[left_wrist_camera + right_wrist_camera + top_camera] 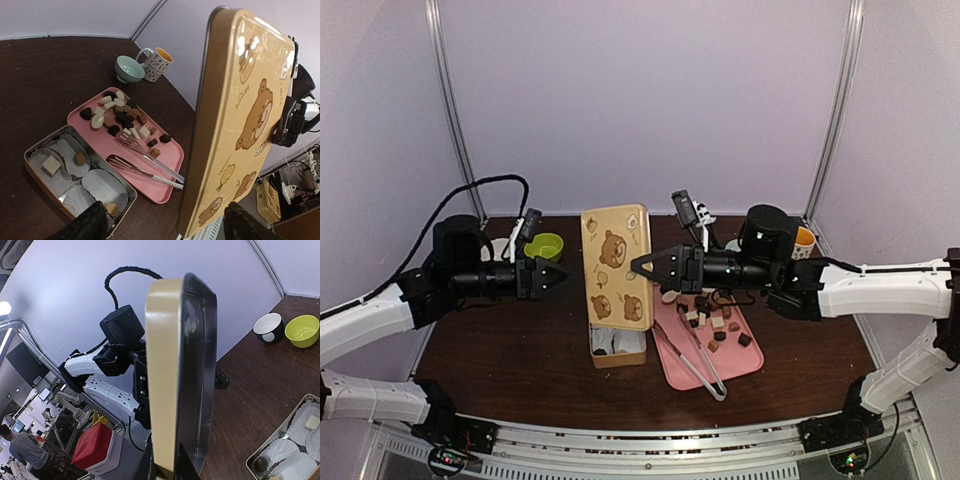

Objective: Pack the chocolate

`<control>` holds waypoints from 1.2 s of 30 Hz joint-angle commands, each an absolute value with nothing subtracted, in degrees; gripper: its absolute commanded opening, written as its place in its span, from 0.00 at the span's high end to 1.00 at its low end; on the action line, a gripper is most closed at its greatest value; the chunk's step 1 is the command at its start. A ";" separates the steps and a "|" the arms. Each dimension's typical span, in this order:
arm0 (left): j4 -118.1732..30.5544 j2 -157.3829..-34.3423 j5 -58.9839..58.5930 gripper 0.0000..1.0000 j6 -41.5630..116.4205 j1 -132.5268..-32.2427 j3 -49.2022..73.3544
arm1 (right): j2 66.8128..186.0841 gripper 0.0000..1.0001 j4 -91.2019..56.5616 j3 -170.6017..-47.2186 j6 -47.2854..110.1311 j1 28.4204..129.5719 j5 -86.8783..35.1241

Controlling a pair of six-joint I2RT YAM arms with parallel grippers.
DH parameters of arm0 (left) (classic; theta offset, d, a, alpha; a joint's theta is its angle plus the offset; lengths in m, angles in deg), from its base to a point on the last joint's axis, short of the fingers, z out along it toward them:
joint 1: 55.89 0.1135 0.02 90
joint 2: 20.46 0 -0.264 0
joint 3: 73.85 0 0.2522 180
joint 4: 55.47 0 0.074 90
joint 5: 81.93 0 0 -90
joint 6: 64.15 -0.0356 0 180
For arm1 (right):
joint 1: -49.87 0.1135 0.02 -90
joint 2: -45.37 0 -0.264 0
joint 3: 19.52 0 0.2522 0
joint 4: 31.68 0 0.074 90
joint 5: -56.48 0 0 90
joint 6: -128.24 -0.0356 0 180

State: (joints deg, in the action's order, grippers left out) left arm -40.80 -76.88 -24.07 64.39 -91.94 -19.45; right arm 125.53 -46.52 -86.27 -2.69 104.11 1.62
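Chocolate pieces [715, 325], dark, caramel and cream, lie on a pink tray [740, 368]; they also show in the left wrist view [120, 112]. Four pieces sit in paper cups in the open tin base [31, 150], which stands left of the tray [618, 357]. My right gripper [638, 266] is shut on the edge of the tan bear lid [616, 265] and holds it upright above the tin; its grip shows in the right wrist view [167, 460]. My left gripper [560, 277] is open, its fingers spread just left of the lid without touching it.
Metal tongs [145, 160] lie on the tray's near half [695, 360]. A mug [157, 62] and a teal bowl [129, 68] stand behind the tray. A green bowl [544, 246] and a dark-and-white bowl [268, 326] stand at the back left.
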 commanded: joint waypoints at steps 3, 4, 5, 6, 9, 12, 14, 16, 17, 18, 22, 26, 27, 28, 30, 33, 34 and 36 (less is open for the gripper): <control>-52.93 -79.25 -27.32 0.23 65.56 -91.91 -23.64 | 128.56 1.00 -48.52 -90.14 -4.41 103.87 1.61; -55.36 -79.68 -28.71 0.24 66.24 -91.91 -24.25 | 128.98 1.00 -48.56 -90.38 -4.55 103.87 1.48; -57.26 -79.99 -29.97 0.24 66.80 -91.92 -24.81 | 129.37 1.00 -48.70 -90.57 -4.71 103.86 1.39; -58.67 -80.31 -30.94 0.25 66.97 -91.88 -25.11 | 129.82 1.00 -49.15 -90.66 -5.26 103.90 1.37; -59.21 -81.60 -31.76 0.27 66.56 -91.88 -25.35 | 131.05 1.00 -50.17 -91.09 -6.30 103.91 1.59; -60.77 -82.65 -32.11 0.31 66.69 -91.87 -25.84 | 132.16 1.00 -51.00 -91.50 -7.21 103.90 2.02; -62.92 -82.96 -32.42 0.36 67.38 -91.89 -26.32 | 132.77 1.00 -50.78 -91.86 -7.49 103.84 2.05; -63.66 -82.96 -32.26 0.43 67.64 -91.83 -26.51 | 133.28 1.00 -49.47 -92.12 -7.40 103.84 1.03; -63.50 -82.95 -31.94 0.49 67.50 -91.87 -26.61 | 133.34 1.00 -48.04 -92.32 -7.10 103.78 0.09; -62.91 -82.88 -31.51 0.55 67.15 -91.85 -26.61 | 133.55 1.00 -45.53 -92.60 -6.57 103.59 -1.17; -59.86 -83.33 -28.91 0.66 65.93 -91.83 -27.09 | 134.49 0.96 -40.50 -92.99 -5.49 102.67 -4.71; -60.83 -84.70 -27.96 0.71 67.21 -91.89 -28.11 | 136.44 0.94 -40.16 -92.52 -6.75 101.68 -4.71; -61.85 -85.23 -28.10 0.72 67.69 -91.88 -28.37 | 137.01 0.93 -39.96 -92.54 -6.99 101.50 -4.62; -62.91 -85.62 -28.22 0.72 68.31 -91.89 -28.79 | 137.58 0.93 -39.81 -92.45 -7.16 101.32 -4.54; -64.64 -86.54 -28.24 0.74 69.20 -91.83 -29.33 | 138.64 0.92 -39.59 -92.21 -7.41 101.18 -4.56; -65.51 -87.65 -27.83 0.74 69.61 -91.86 -29.93 | 140.09 0.88 -39.37 -91.75 -7.37 100.92 -4.86; -65.41 -88.07 -27.61 0.74 69.44 -91.87 -29.94 | 140.58 0.87 -38.78 -91.63 -7.04 100.78 -5.36; -64.81 -88.99 -27.20 0.74 68.91 -91.84 -29.95 | 141.59 0.86 -37.15 -91.72 -6.34 100.73 -6.64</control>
State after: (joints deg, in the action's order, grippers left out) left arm -58.83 -88.22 -26.54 69.05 -91.52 -30.05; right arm 139.71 -40.15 -91.89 -7.17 101.33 -2.40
